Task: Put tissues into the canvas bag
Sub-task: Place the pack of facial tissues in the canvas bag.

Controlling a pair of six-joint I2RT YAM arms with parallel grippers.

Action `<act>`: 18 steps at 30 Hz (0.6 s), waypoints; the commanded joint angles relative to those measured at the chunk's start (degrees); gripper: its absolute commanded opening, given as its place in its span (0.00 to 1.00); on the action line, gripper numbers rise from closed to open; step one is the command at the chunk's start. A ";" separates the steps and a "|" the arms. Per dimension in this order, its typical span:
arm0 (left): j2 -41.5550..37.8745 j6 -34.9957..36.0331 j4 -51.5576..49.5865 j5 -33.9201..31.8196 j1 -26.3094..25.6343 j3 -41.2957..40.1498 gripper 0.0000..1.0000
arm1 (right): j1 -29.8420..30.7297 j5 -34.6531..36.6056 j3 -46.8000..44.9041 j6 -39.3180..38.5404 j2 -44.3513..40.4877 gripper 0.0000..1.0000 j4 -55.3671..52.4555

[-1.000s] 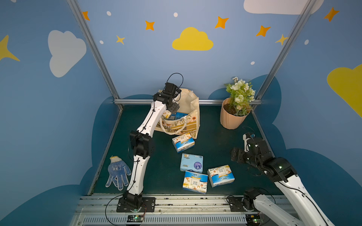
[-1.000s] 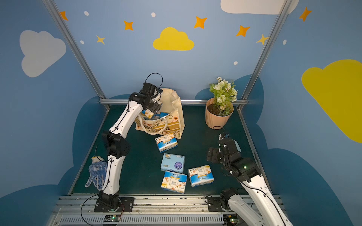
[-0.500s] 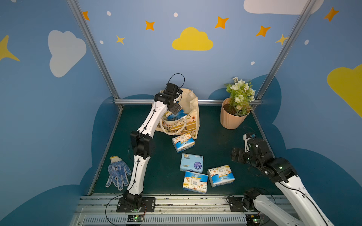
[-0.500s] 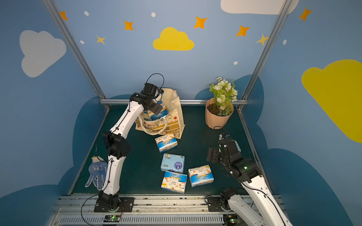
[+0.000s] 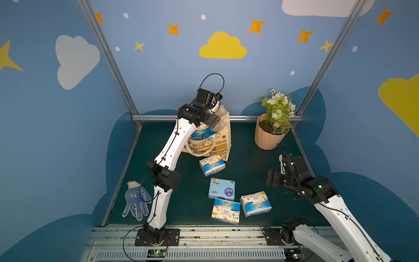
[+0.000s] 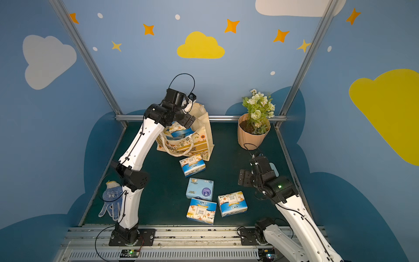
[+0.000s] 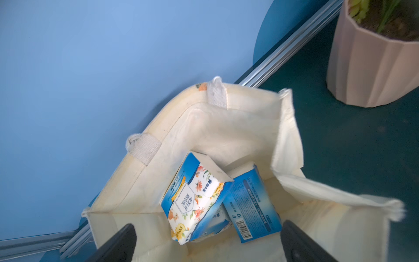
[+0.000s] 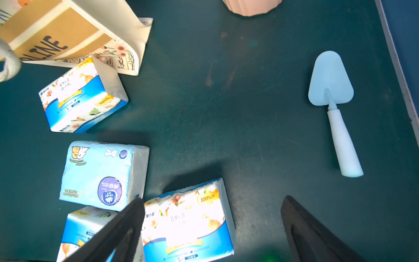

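Lifted higher above the canvas bag [image 5: 217, 145] than a second ago: left gripper [image 7: 207, 228], jaws spread wide, holding nothing. Right gripper [image 8: 212, 205] unmoved, likewise released and empty, hovering over open mat to the right of the packs. Dark green mat [image 5: 244, 163] under everything. Bag upright at the back, mouth open, at least two tissues [image 7: 195, 197] tumbled inside, one leaning on the other. Peach flowerpot [image 5: 268, 138] well apart to its right. Four more packs out on the mat: one against the bag's front corner, pale blue pack [image 5: 221, 189] in the middle, two floral ones nearest the rail. Blue-dotted glove [image 5: 136, 200] at the mat's left edge. Pale blue trowel [image 8: 333, 90] beside the right arm.
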 commanded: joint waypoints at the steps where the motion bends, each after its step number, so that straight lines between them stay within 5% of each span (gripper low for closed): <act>1: -2.21 -1.59 -2.92 -0.08 0.17 1.24 1.00 | 0.52 -0.55 2.30 1.39 0.86 0.95 -3.65; 11: -13.49 -3.13 -10.51 3.97 -1.32 -2.58 1.00 | 1.34 -2.59 0.85 14.60 3.46 0.95 -10.81; 18: -32.10 0.47 -3.41 8.32 -6.55 -31.19 1.00 | 1.61 -8.98 -2.19 16.87 3.92 0.95 -10.47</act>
